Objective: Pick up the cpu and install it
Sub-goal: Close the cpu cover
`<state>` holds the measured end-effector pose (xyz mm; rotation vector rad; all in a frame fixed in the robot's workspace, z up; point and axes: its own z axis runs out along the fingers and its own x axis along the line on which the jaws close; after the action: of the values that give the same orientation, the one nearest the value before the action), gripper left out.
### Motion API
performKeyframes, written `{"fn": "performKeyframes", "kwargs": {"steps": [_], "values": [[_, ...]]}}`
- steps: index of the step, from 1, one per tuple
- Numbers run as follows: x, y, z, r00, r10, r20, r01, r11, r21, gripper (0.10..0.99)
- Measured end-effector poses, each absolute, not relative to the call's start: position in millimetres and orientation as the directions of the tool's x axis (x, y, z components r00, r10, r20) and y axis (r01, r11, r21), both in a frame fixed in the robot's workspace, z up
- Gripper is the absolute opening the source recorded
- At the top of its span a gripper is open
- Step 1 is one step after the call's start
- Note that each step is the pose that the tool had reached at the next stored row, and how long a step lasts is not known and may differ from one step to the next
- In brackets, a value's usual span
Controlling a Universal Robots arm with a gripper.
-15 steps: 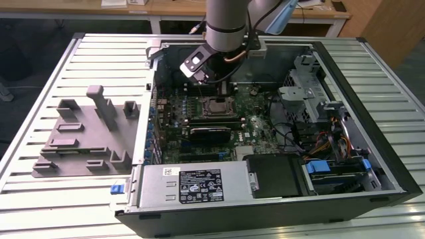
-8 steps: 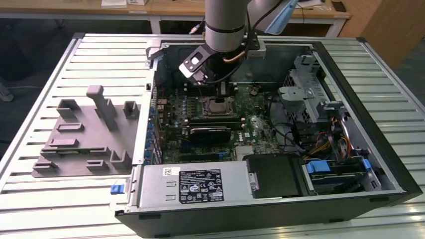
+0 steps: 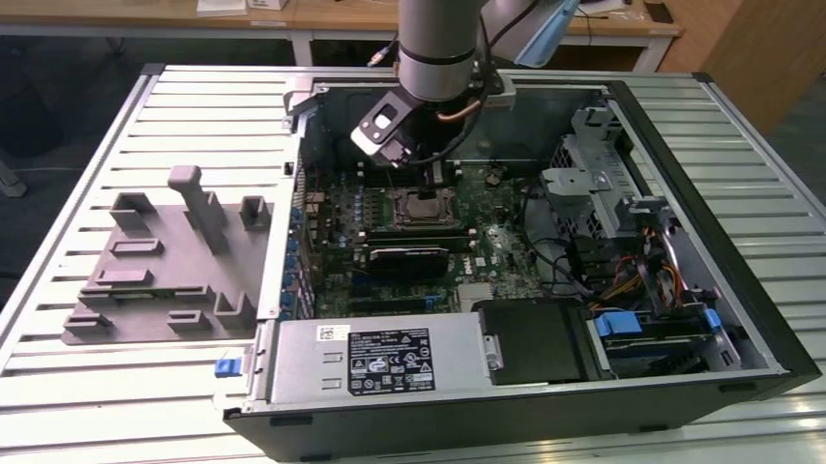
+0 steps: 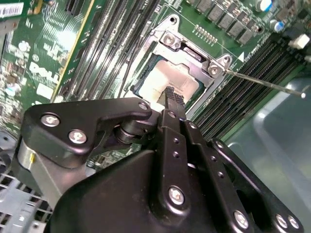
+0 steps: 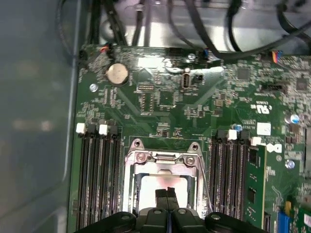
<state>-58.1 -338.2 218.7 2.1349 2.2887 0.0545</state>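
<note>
The cpu (image 4: 181, 77), a flat square chip with a silver-grey top, lies flat inside the metal socket frame (image 4: 192, 51) on the green motherboard; it also shows in the first wrist view (image 5: 150, 191) and in the exterior view (image 3: 424, 207). My gripper (image 4: 173, 97) hangs straight over the chip, its two black fingers pressed together with nothing between them. In the first wrist view the gripper (image 5: 166, 195) points at the chip's middle. In the exterior view the gripper (image 3: 436, 174) reaches down into the open computer case, just above the socket. Whether the tips touch the chip is unclear.
A thin socket lever (image 4: 267, 85) sticks out beside the frame. Memory slots (image 5: 95, 179) flank the socket on both sides. A black expansion card (image 3: 410, 257) sits just in front of the socket. A grey moulded fixture (image 3: 168, 261) lies on the table at the exterior view's left. A drive cage (image 3: 594, 193) and cables crowd the case's right.
</note>
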Motion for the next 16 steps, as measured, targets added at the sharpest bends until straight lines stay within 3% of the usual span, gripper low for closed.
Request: {"fn": "performKeyframes", "kwargs": {"steps": [16], "values": [[-58.1, -338.2, 218.0, -0.353, 0.935, 0.015, 0.935, 0.352, 0.033, 0.106]]}}
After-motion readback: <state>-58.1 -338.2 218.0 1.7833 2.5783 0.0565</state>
